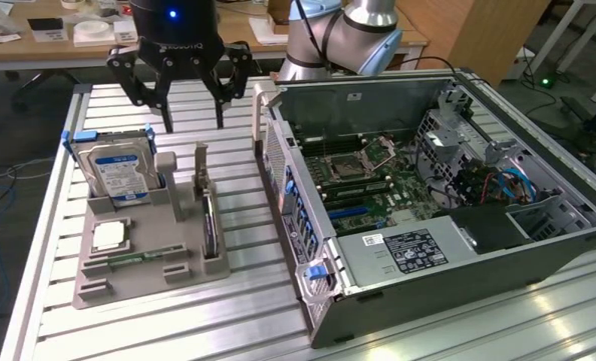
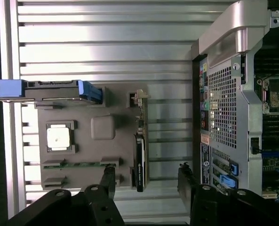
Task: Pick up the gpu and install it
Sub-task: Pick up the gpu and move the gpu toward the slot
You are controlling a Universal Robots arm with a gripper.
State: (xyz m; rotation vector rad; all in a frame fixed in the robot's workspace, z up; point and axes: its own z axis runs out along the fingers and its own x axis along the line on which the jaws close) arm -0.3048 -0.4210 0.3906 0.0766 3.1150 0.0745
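Flanking the gpu [image 1: 210,226] in the holder [image 1: 147,280]: hard drive [image 1: 123,173], computer case [image 1: 378,98].

The gpu [image 1: 210,226] stands edge-on in the holder [image 1: 147,252], so its faces are mostly hidden and little detail of the card can be made out. The drive [image 1: 123,171] has its lower end sunk behind the holder's slot wall, and the print on its label is too small to read, as is the sticker [image 1: 411,250] inside the case [image 2: 224,103]. In the wrist view the case and the fingers [image 2: 106,188] are cut off by the picture's edge, and one finger covers the end of the memory stick [image 2: 78,164]. The arm [image 1: 343,37] runs out past the exterior view's upper edge.
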